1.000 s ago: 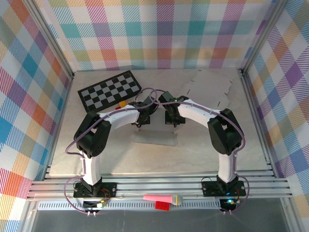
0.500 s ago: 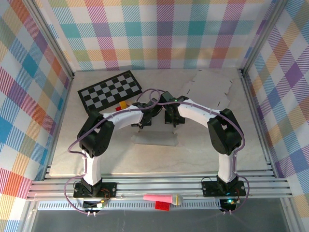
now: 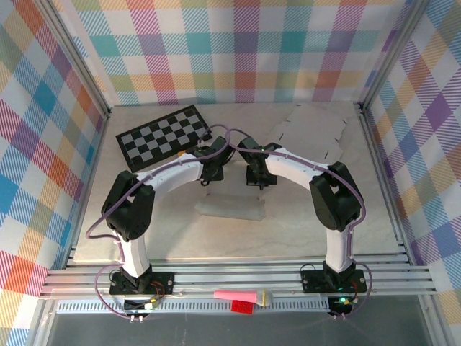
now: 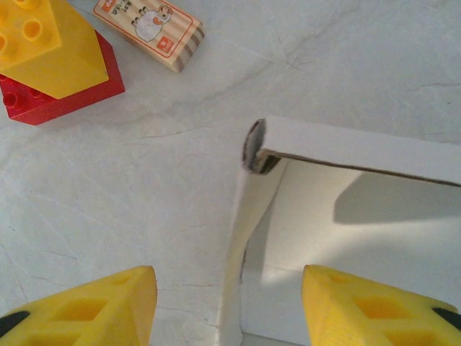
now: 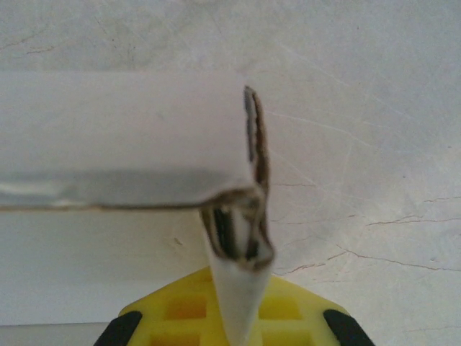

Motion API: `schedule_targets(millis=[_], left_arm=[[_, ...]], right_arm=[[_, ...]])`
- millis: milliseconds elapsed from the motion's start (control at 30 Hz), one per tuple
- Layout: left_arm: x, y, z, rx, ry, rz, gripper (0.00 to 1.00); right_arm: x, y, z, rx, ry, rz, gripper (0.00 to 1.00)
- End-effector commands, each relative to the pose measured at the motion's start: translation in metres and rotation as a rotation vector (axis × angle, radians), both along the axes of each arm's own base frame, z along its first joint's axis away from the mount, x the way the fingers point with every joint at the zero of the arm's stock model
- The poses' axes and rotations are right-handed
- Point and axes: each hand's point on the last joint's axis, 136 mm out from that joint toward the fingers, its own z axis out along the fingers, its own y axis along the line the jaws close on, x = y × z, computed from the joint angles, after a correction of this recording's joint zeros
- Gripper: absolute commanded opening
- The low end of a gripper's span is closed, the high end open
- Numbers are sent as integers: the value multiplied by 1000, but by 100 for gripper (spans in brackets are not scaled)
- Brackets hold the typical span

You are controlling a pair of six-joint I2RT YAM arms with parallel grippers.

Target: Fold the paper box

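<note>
The white paper box (image 3: 232, 207) lies partly folded mid-table, its walls raised. In the left wrist view my left gripper (image 4: 230, 311) stands open, yellow fingers (image 4: 94, 310) either side of the box's upright corner wall (image 4: 252, 209) without touching it. From above, the left gripper (image 3: 209, 171) hangs over the box's far left corner. My right gripper (image 3: 258, 177) is at the far right corner. In the right wrist view the right gripper (image 5: 234, 317) is shut on a folded flap (image 5: 238, 288) where the long wall (image 5: 122, 137) ends.
A red and yellow brick stack (image 4: 50, 65) and a small wooden block (image 4: 148, 29) lie just left of the box. A checkerboard (image 3: 164, 137) is at the back left, flat cardboard cut-outs (image 3: 310, 130) at the back right. A pink and yellow object (image 3: 245, 296) rests on the front rail.
My left gripper has opened and let go of the box's corner wall, and the left arm's elbow has swung out to the left. The right gripper has kept its hold.
</note>
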Motion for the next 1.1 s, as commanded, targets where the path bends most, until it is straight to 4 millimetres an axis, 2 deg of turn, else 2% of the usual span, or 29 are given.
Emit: schedule_targets(millis=[0, 200, 400, 500, 600, 633, 967, 1033, 1067], left_arm=[[-2, 5, -4, -5, 56, -35, 54], [2, 10, -19, -19, 94, -34, 49], [9, 4, -32, -14, 126, -53, 36], [9, 7, -36, 6, 125, -43, 24], [11, 8, -34, 14, 109, -41, 3], [12, 9, -33, 18, 103, -40, 0], [5, 4, -29, 42, 81, -21, 1], [4, 1, -23, 22, 76, -15, 25], [5, 0, -18, 10, 68, -12, 32]], right_arm=[[-16, -11, -24, -66, 90, -13, 0], [-17, -10, -24, -63, 89, -13, 0], [-17, -11, -25, -64, 93, -14, 0], [-17, -10, -24, -63, 93, -13, 0], [-17, -10, -23, -61, 93, -15, 0], [-17, -10, -24, -62, 93, -15, 0], [-19, -11, -25, -71, 114, -41, 0], [-20, -13, -25, -81, 124, -55, 0], [-20, -14, -25, -85, 131, -63, 0]])
